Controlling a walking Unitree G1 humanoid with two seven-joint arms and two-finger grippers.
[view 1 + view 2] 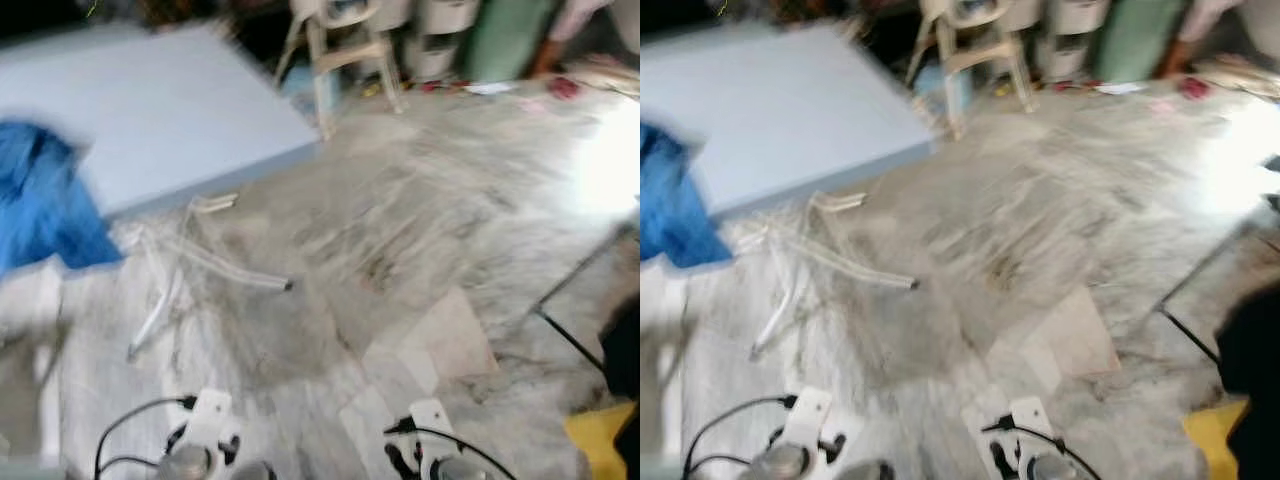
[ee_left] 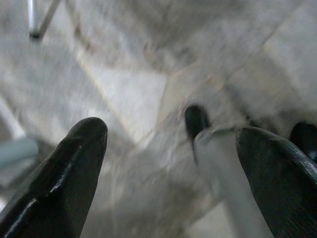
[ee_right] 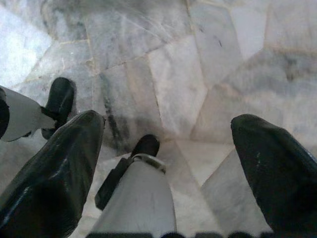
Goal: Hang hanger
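Left wrist view: I read the left end effector (image 2: 171, 163) with its two black fingers (image 2: 64, 178) spread wide apart, nothing between them, pointing down at the marble floor (image 2: 124, 94). A silver leg with a black foot (image 2: 196, 120) stands below it.

In the right wrist view, the right end effector (image 3: 166, 163) is likewise wide open and holds nothing; marble slabs and the robot's two black feet (image 3: 146, 145) lie beneath it.

In the blurred left eye view, both arms hang low at the bottom edge of the frame, each wrist carrying a white bracket (image 1: 210, 410) with black cabling.

A pale frame of table legs stands on the floor at centre left of the frame, well apart from both end effectors. Just above it sits the light blue tabletop (image 1: 150, 110), filling the upper left. A blue garment (image 1: 45, 200) drapes over the table's left part and down toward the floor. A cream plastic chair (image 1: 345, 50) stands at top centre. A thin black rack leg (image 1: 570, 300) runs along the right side, with something yellow (image 1: 600, 435) at the lower right corner.
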